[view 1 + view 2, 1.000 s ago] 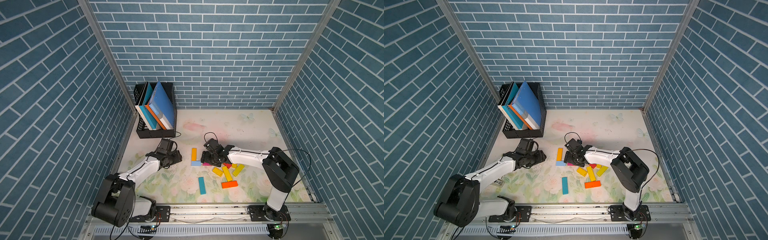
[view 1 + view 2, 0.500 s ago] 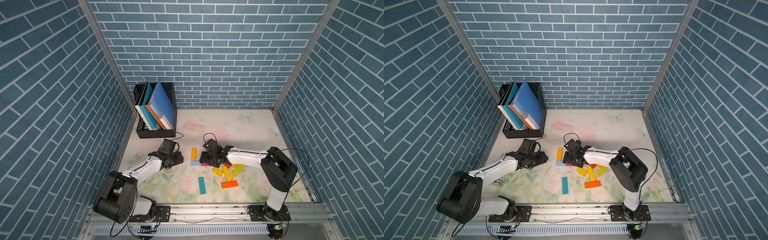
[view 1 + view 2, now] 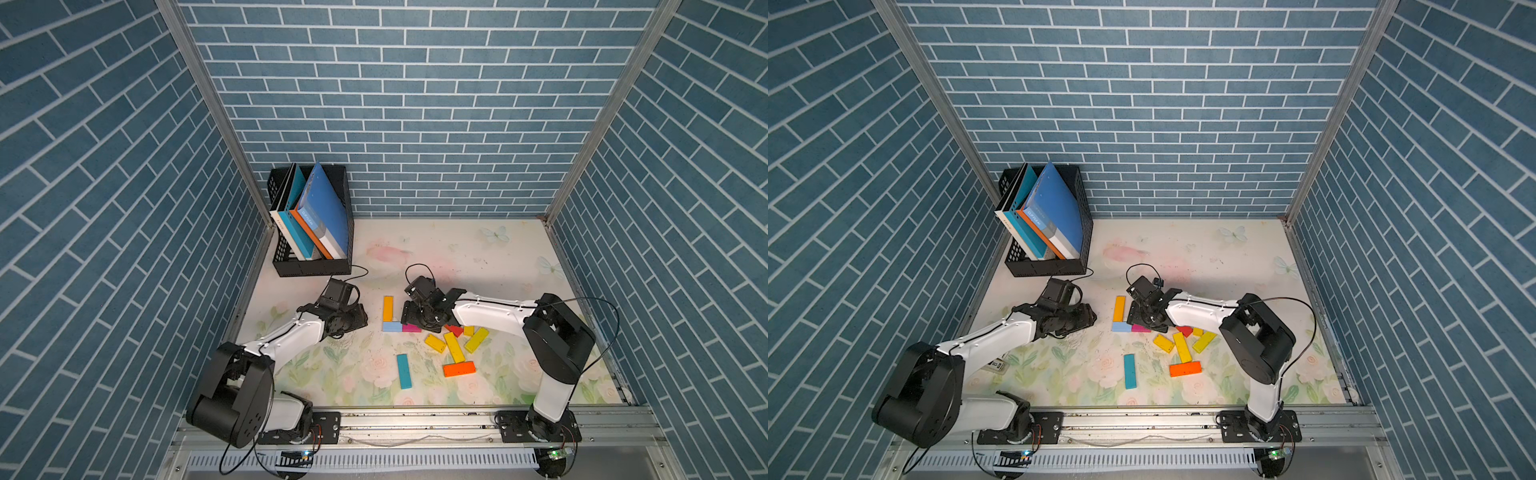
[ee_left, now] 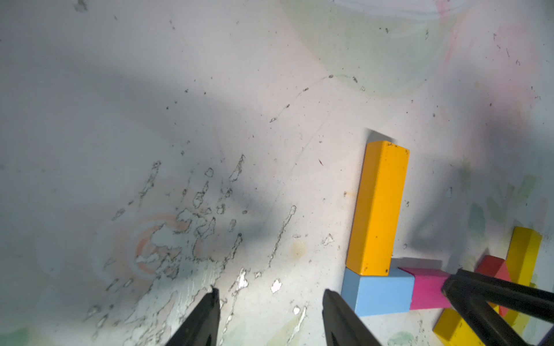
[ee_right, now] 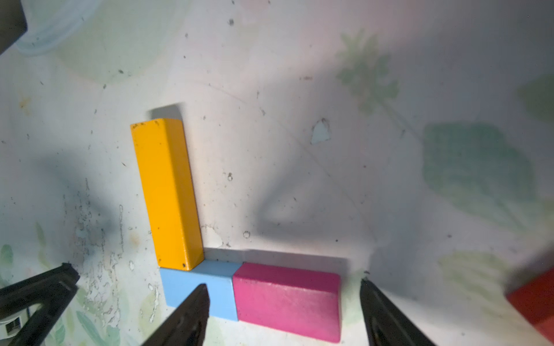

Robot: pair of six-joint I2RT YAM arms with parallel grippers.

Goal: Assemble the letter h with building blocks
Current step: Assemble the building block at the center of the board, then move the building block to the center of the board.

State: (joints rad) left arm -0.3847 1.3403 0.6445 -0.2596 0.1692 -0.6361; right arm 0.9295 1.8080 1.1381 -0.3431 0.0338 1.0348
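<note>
Magenta block (image 5: 286, 302) between wide-spread jaws of right gripper (image 5: 284, 283), no grip; left gripper (image 4: 270, 290) half-open, empty.

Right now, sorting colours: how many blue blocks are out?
2: a light blue block touching the amber block and pink block, and a teal block alone near the front rail. The right gripper may hide more.
</note>
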